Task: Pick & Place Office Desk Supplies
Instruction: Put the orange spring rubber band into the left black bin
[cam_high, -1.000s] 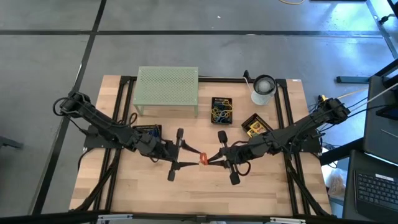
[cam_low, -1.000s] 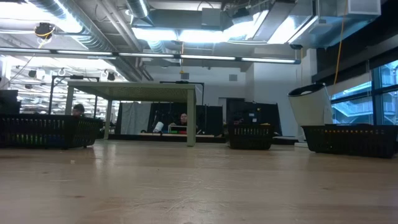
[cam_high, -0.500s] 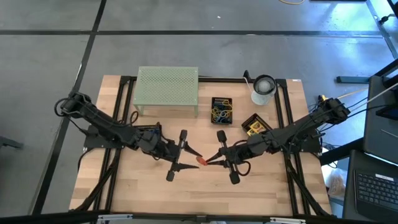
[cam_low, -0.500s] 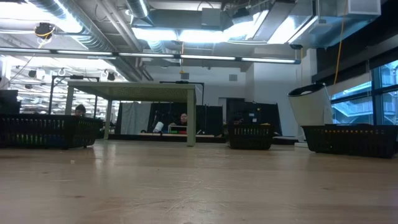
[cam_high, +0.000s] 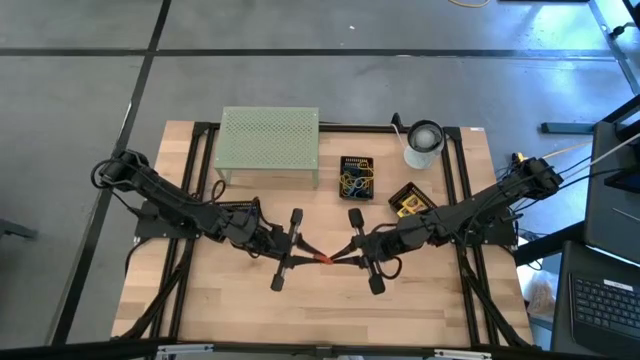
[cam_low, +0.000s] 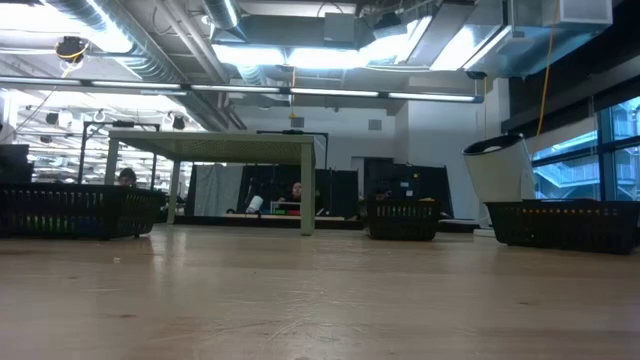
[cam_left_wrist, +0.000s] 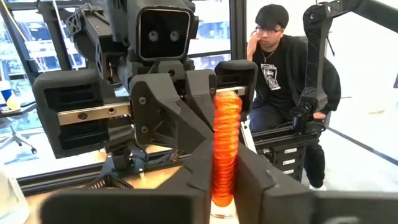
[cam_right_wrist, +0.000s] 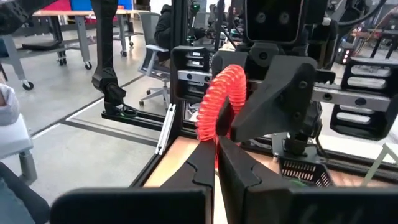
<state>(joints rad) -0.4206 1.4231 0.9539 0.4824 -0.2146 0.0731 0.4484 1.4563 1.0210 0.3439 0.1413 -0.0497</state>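
A red-orange coiled loop clip hangs between my two grippers above the middle of the table. My left gripper comes from the table's left and is shut on it. My right gripper comes from the right and is shut on it too. In the left wrist view the coil stands upright between my fingers. In the right wrist view it arches above my fingers. The low view shows neither gripper. My left gripper pinches the coil's lower part between its two fingers, coming level from the table's left. The coil is lifted clear of the table. My right gripper pinches the loop's lower end between its two fingers, coming level from the table's right. The loop stands up above the fingertips.
The pale-green mesh stand is at the far left, the white bin at the far right. Black trays hold yellow rubber bands, a yellow crayon box and blue items. A seated person is beyond the table.
Half a second ago my left gripper's fingers stood apart beside the coil, which my right gripper held. They have now shut on it, and the gripper has shifted slightly toward the table's right edge. The coil stays above the table's middle.
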